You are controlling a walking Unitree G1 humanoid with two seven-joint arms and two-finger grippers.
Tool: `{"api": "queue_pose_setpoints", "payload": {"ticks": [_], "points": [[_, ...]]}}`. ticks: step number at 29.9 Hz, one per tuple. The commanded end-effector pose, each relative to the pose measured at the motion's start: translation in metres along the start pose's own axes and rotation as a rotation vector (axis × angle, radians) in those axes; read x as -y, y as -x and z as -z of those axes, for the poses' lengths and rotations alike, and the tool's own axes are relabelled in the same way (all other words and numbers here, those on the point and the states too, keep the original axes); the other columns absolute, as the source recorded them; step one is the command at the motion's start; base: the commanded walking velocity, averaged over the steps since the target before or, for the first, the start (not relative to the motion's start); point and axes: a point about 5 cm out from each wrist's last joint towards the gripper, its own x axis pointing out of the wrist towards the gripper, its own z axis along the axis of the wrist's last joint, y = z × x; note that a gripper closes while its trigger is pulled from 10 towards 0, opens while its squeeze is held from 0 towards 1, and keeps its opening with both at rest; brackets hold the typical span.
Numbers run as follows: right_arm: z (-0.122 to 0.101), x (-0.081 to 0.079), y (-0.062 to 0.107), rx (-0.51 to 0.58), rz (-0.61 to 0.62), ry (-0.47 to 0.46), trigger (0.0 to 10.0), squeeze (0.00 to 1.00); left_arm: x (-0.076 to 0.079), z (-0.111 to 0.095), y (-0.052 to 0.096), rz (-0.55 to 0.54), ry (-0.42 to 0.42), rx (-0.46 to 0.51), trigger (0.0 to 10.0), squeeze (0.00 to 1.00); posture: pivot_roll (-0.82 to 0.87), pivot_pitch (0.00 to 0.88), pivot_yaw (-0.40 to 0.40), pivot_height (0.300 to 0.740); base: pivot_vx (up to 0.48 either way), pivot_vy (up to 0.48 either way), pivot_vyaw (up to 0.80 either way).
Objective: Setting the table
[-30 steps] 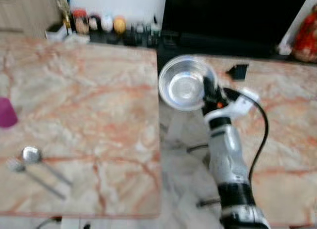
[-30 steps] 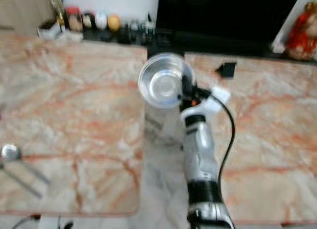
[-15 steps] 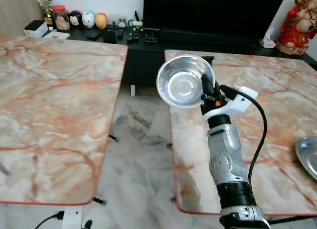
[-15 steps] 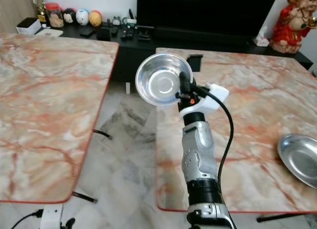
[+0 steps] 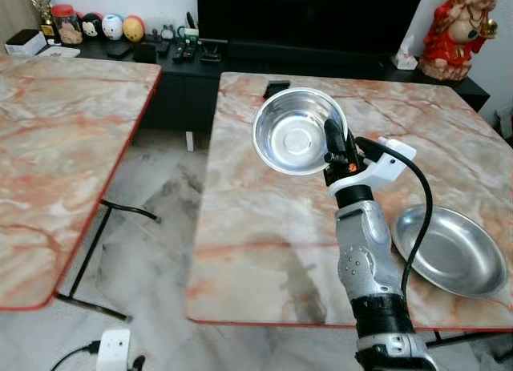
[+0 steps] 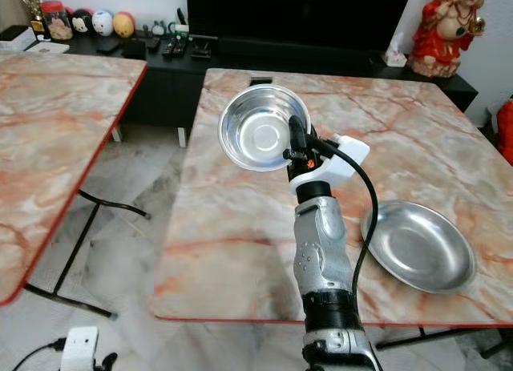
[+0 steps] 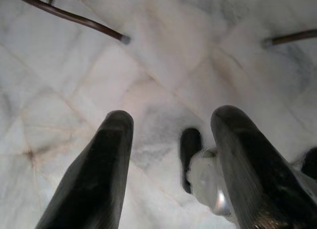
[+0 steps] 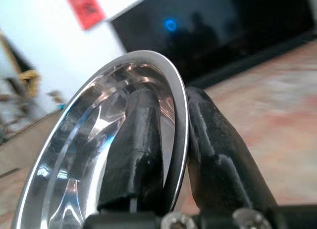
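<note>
**Steel bowl up in the air, plate already down**

Marble, pink and veined, and lots of it: the nearer table (image 5: 264, 251) spreads out below and beyond the fingers, and a second table (image 5: 56, 147) stands well off to the left across a strip of pale floor (image 5: 152, 227). Dark media unit (image 5: 192, 62) along the far wall, a row of small figurines (image 5: 112, 26) on it, and a red statue (image 5: 451, 26) at the far right end.

Now the action. The right gripper (image 5: 335, 143) is up at chest height with a steel bowl (image 5: 298, 131) pinched by its rim, one finger inside the bowl (image 8: 133, 150), one outside, clamped narrow on the metal. The bowl is tilted, its hollow facing the camera, hanging clear above the nearer table and touching nothing but the fingers.

Down to the right of those fingers, a steel plate (image 5: 449, 251) lies flat near the middle of the table's front edge. So I'd call it one piece laid and the bowl not yet placed; any cutlery would come after that.

In the way? Very little. A small dark object (image 5: 276, 88) lies beyond the bowl near the table's far edge, well apart from the plate.

The left gripper (image 7: 171, 155) hangs idle over the floor, fingers spread wide and holding nothing.
</note>
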Motion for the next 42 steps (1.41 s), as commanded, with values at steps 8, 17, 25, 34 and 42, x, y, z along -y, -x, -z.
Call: {"api": "queue_pose_setpoints", "payload": {"ticks": [8,17,25,34,42], "points": [[-0.012,0.011,0.007,0.023,0.039,0.036,10.0,0.0,0.004,0.005,0.001,0.015,0.006,-0.019,10.0,0.0,-0.01,0.0,-0.053,0.74,0.0,-0.222,0.0],[-0.025,0.045,0.025,0.01,0.197,0.093,10.0,0.0,0.001,0.009,0.002,0.023,-0.006,-0.046,10.0,0.0,-0.03,0.0,-0.043,0.74,0.0,0.0,0.0],[-0.019,0.052,0.03,-0.035,0.278,0.093,10.0,0.0,-0.001,0.009,0.002,0.024,-0.008,-0.051,10.0,0.0,-0.03,0.0,-0.038,0.74,0.0,0.0,0.0],[-0.007,0.056,0.03,-0.096,0.365,0.027,10.0,0.0,-0.006,0.013,0.003,0.016,-0.015,-0.068,10.0,0.0,-0.02,0.0,-0.034,0.74,0.0,0.0,0.0],[-0.005,0.07,0.036,-0.107,0.482,-0.001,10.0,0.0,-0.009,0.013,0.003,0.015,-0.022,-0.072,10.0,0.0,-0.02,0.0,-0.029,0.74,0.0,0.0,0.0]]}}
